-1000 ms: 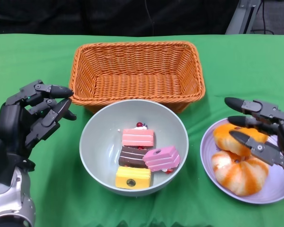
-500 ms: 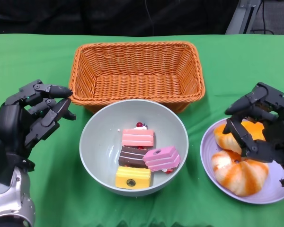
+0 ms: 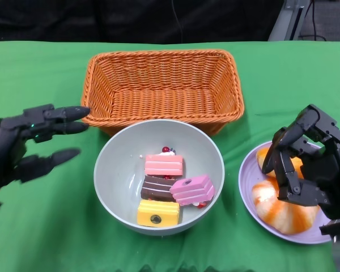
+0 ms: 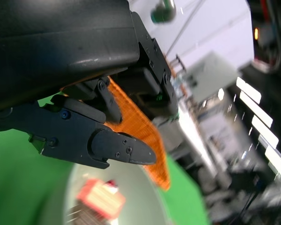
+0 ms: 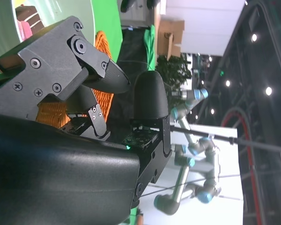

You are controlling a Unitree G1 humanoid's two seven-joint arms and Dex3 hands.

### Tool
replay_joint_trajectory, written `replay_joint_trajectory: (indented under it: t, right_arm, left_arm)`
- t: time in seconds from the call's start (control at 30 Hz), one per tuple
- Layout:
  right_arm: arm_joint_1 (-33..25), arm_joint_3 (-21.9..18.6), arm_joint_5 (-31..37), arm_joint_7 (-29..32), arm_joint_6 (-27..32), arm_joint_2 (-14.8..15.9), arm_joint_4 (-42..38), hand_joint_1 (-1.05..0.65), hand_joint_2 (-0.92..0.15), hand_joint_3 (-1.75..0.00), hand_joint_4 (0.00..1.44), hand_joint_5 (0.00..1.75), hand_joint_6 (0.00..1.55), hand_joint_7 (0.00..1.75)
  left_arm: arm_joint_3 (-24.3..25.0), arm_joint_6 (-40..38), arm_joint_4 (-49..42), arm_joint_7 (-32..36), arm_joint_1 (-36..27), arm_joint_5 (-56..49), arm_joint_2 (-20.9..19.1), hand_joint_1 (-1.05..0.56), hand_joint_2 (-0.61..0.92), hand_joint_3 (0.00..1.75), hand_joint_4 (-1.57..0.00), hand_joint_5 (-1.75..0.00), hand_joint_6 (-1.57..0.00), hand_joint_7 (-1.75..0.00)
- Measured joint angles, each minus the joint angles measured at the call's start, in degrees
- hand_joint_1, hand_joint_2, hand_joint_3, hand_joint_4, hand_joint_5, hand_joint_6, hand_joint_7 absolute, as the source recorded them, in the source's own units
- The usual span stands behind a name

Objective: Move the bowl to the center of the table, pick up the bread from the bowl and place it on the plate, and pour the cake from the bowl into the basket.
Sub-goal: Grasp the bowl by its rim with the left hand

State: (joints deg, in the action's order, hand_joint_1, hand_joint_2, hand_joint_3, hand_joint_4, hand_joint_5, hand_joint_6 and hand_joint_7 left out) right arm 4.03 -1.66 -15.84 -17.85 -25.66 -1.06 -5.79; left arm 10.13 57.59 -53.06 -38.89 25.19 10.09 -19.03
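Observation:
The grey bowl (image 3: 118, 154) stands mid-table in front of the orange wicker basket (image 3: 163, 88), almost touching it. In it lie several cake pieces: a pink one (image 3: 164, 165), a brown one (image 3: 157, 187), another pink one (image 3: 192, 190) and a yellow one (image 3: 157, 212). Orange-and-white bread (image 3: 284, 211) lies on the lavender plate (image 3: 247, 180) at the right. My right hand (image 3: 309, 164) hovers over the plate, fingers curled in, nothing visibly in them. My left hand (image 3: 28, 148) is left of the bowl, fingers spread, apart from the rim. The left wrist view shows the basket (image 4: 143, 136) and a cake (image 4: 103, 199).
Green cloth covers the table. The basket is empty and sits at the back centre. Bare cloth lies to the left of the bowl and between the bowl and the plate. The table's near edge is out of view.
My right hand's fingers went from stretched over the bread to curled in, and the hand drew back toward me. My left hand turned and spread wider. Bowl, bread and cakes stayed put.

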Motion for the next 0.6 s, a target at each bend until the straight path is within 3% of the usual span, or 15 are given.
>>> replay_joint_trajectory:
  t: [0.07,0.2,0.3,0.43,0.6]
  right_arm:
    - [0.0,-0.35,-0.46,-0.03,0.04,-0.44,-0.21,-0.13,-0.42,-1.32,0.74,1.75,0.5,1.64]
    - [0.01,-0.98,-0.9,0.49,0.14,-0.97,-0.29,-0.11,-0.44,-1.3,0.73,1.75,0.49,1.63]
    - [0.03,-1.68,-1.36,0.76,0.83,-1.35,-0.38,-0.09,-0.48,-1.29,0.73,1.75,0.48,1.64]
    - [0.01,-2.38,-2.39,0.97,2.17,-1.57,-0.38,-0.08,-0.52,-1.29,0.73,1.75,0.48,1.65]
    - [0.08,-3.08,-2.4,1.54,3.04,-1.66,-0.37,-0.08,-0.54,-1.29,0.75,1.75,0.48,1.66]
  left_arm:
    - [-1.08,3.52,1.25,-0.71,-1.03,-2.09,-2.84,-0.68,0.92,0.12,-0.23,0.0,-0.31,0.0]
    - [-1.88,9.65,2.44,0.84,-1.44,-5.94,-5.99,-0.72,0.92,0.12,-0.24,-0.02,-0.31,-0.01]
    - [-2.09,18.6,-0.33,3.79,-1.11,-11.0,-6.31,-0.74,0.92,0.12,-0.37,-0.06,-0.38,-0.03]
    - [2.76,31.8,-4.19,8.75,-0.18,-20.21,-4.52,-0.57,0.92,0.04,-0.63,-0.06,-0.58,-0.04]
    - [5.64,34.36,-0.69,17.74,0.18,-35.2,-3.55,-0.46,0.92,0.02,-0.76,-0.06,-0.69,-0.04]
